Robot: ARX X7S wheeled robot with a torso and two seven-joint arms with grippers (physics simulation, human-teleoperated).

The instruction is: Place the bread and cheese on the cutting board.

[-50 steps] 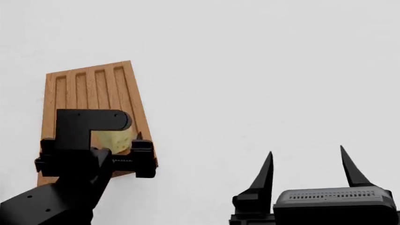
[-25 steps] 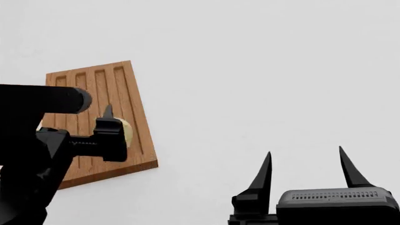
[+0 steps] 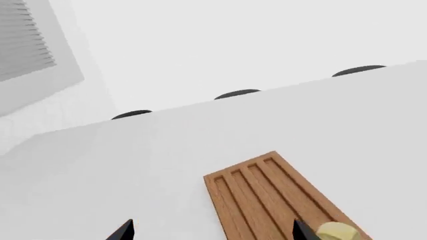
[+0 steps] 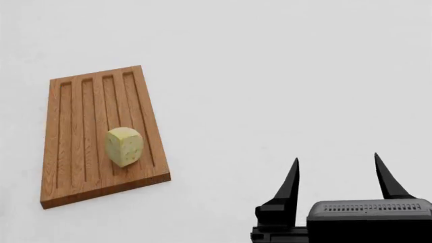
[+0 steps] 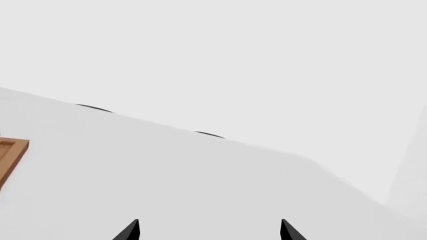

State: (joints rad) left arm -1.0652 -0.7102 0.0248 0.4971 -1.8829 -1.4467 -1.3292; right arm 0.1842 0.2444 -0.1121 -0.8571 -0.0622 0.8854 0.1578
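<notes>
The cutting board [image 4: 81, 147], reddish-brown with long grooves, lies on the white table at the left of the head view. The cheese [image 4: 124, 146], a pale yellow chunk with small holes, rests on the board's near right part. In the left wrist view the board [image 3: 267, 195] and the cheese [image 3: 339, 232] show beside one fingertip. My left gripper [image 3: 212, 231] is open and empty, out of the head view. My right gripper [image 4: 336, 174] is open and empty at the near right, also in its wrist view [image 5: 209, 230]. The bread is out of view.
The white table top [image 4: 284, 86] spreads around the board. Dark round shapes [image 3: 237, 93] show along the table's far edge in the left wrist view. A board corner [image 5: 10, 152] shows in the right wrist view.
My left arm has drawn back out of the head view, leaving the cheese lying uncovered on the board. The right gripper has shifted slightly.
</notes>
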